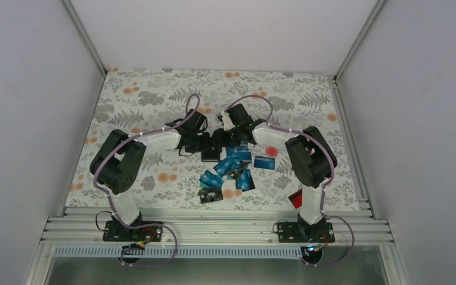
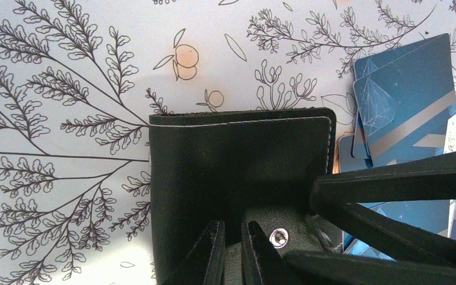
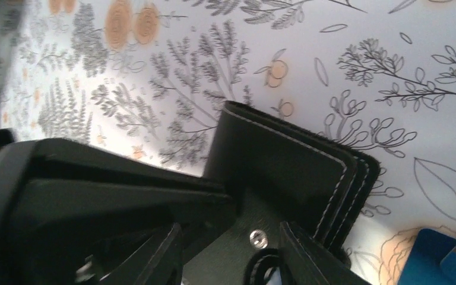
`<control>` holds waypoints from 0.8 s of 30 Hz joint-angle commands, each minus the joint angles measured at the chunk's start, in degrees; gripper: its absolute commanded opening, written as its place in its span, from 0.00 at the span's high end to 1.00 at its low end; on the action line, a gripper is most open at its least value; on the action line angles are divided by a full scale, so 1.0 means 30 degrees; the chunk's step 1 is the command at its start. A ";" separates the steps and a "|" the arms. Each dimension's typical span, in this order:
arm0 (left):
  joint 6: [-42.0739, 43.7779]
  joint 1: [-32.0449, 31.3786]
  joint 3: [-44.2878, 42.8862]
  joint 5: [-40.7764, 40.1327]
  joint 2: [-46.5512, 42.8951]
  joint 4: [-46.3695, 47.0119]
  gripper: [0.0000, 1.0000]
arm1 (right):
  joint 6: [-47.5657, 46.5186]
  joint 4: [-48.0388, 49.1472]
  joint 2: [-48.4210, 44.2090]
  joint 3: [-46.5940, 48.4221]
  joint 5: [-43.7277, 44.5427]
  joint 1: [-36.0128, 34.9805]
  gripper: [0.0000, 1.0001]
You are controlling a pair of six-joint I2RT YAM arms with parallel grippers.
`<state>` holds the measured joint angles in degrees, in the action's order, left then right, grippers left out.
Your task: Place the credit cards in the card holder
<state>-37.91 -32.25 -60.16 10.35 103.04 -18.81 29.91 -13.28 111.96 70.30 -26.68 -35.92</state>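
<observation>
The card holder (image 2: pixel 231 160), a black stitched leather case, lies on the floral cloth mid-table (image 1: pixel 211 153), its flap with a silver snap (image 2: pixel 278 237) turned toward me. My left gripper (image 2: pixel 233 228) is shut on that flap, its fingers almost touching. My right gripper (image 3: pixel 230 228) stands open over the same flap, one finger on each side of the snap (image 3: pixel 258 238), right next to the left gripper. Several credit cards (image 1: pixel 233 169), mostly blue, lie scattered just near of the holder. Blue ones (image 2: pixel 404 101) lie beside the holder's right edge.
A red card (image 1: pixel 297 199) lies apart by the right arm's base. A dark card (image 1: pixel 211 195) sits at the near end of the pile. An aluminium rail (image 1: pixel 214 222) bounds the near edge and white walls (image 1: pixel 35 119) close in both sides.
</observation>
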 commanded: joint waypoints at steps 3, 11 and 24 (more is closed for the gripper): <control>0.0418 0.0145 0.0268 -0.0041 0.0249 -0.0028 0.91 | -0.0304 0.0485 -0.2636 -0.0803 -0.1781 0.0677 0.55; 0.0889 0.0159 -0.0887 0.0491 -0.0432 -0.1047 0.91 | -0.0327 0.0842 -0.5138 -0.3553 0.0445 0.1540 0.65; 0.0889 0.0155 -0.2501 0.1013 -0.0351 -0.2231 0.91 | 0.4143 0.9516 -0.7794 -1.0318 -0.4189 0.1124 0.83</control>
<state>-35.94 -31.99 -66.04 12.27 103.00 -23.77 35.44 1.89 88.14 41.87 -33.67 -31.75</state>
